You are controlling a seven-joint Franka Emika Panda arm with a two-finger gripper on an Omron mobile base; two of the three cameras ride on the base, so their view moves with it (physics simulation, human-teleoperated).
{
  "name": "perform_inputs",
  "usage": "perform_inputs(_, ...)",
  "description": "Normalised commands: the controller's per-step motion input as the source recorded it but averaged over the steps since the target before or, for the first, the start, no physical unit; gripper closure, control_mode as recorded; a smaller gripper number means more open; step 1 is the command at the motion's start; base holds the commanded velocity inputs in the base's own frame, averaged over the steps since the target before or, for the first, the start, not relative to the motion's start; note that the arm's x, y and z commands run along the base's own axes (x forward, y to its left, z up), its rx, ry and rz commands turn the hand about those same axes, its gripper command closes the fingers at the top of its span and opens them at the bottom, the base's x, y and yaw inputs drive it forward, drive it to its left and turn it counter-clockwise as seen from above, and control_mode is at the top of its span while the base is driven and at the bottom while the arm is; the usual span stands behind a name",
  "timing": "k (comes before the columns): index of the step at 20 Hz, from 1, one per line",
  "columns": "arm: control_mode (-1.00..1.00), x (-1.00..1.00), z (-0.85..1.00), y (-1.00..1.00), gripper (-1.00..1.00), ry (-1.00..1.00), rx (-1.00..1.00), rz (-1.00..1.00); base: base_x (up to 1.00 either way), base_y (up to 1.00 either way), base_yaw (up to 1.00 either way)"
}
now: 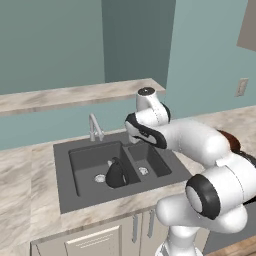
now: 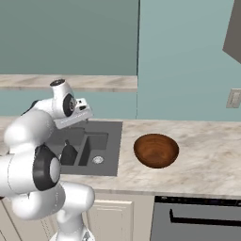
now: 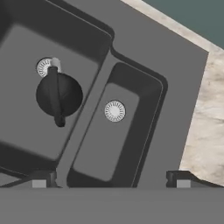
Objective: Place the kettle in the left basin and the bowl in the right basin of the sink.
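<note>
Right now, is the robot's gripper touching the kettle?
Apart. The hand view shows the gripper empty, high above the kettle in the left basin.

My arm (image 1: 200, 145) was glossy white with dark bands at its joints, and my two finger tips (image 3: 41, 178) showed dark with pale grey pads. The sink (image 1: 65, 185) was matte dark grey, each basin carrying a silver drain, with a slim silver faucet (image 1: 94, 127) behind and the black kettle (image 3: 58, 95) inside. The bowl (image 2: 156, 150) was glossy reddish-brown, the counter (image 2: 207, 155) beige marbled with pale veins, the wall (image 2: 188, 56) muted teal
</note>
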Motion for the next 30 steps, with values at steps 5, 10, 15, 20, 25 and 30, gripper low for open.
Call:
perform_inputs(5,-1.0,-0.03,0.25,-0.78,-1.0,0.04,0.0,-0.09,0.0,0.0,0.0)
perform_inputs(10,-1.0,0.0,0.18,-0.82,-1.0,0.06,0.0,-0.08,0.0,0.0,0.0)
perform_inputs(15,-1.0,0.01,-0.05,-0.79,-1.0,0.07,0.0,-0.08,0.0,0.0,0.0)
perform_inputs(20,-1.0,0.04,-0.31,-0.72,-1.0,0.09,0.0,-0.17,0.0,0.0,0.0)
perform_inputs(25,-1.0,-0.02,-0.35,-0.74,-1.0,0.05,0.0,-0.24,0.0,0.0,0.0)
perform_inputs(30,-1.0,-0.1,-0.24,-0.34,-1.0,0.01,0.0,-0.25,0.0,0.0,0.0)
